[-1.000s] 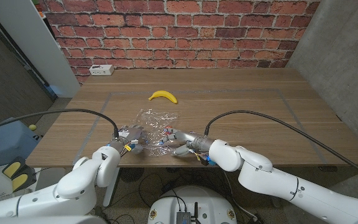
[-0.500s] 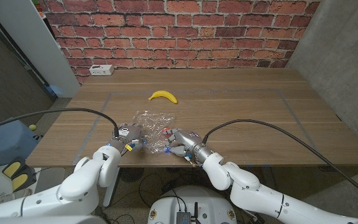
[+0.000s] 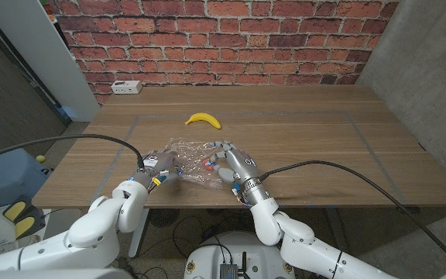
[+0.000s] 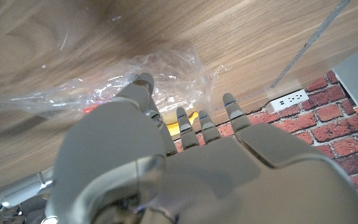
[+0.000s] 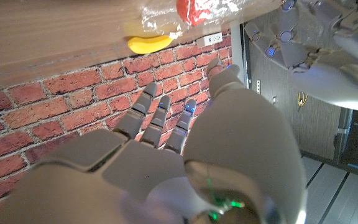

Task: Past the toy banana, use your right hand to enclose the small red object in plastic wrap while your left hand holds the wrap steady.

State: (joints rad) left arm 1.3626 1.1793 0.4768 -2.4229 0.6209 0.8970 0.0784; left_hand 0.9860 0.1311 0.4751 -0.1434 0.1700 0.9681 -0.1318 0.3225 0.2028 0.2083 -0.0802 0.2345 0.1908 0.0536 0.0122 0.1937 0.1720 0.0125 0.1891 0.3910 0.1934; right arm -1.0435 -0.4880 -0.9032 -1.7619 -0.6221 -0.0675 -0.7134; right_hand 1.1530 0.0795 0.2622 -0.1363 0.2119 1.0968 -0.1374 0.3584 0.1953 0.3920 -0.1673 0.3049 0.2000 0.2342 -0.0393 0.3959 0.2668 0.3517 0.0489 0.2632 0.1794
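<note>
Fingers first: those of our right hand (image 3: 228,165) reach forward, loosely apart, over the plastic wrap (image 3: 188,159) beside the small red object (image 3: 210,164); whether they pinch film we cannot tell. Our left hand (image 3: 159,166) rests its fingers, slightly spread, on the near-left edge of the wrap, holding it just above the table (image 3: 300,132). The red object lies on the crumpled sheet between both hands, the toy banana (image 3: 204,118) well beyond it. To fold well, we judge, the right fingers should catch a free edge and draw it over the object while the left keeps holding. Against the frame a second ago, the right arm has swung from the side to the near edge; the left has stayed.
</note>
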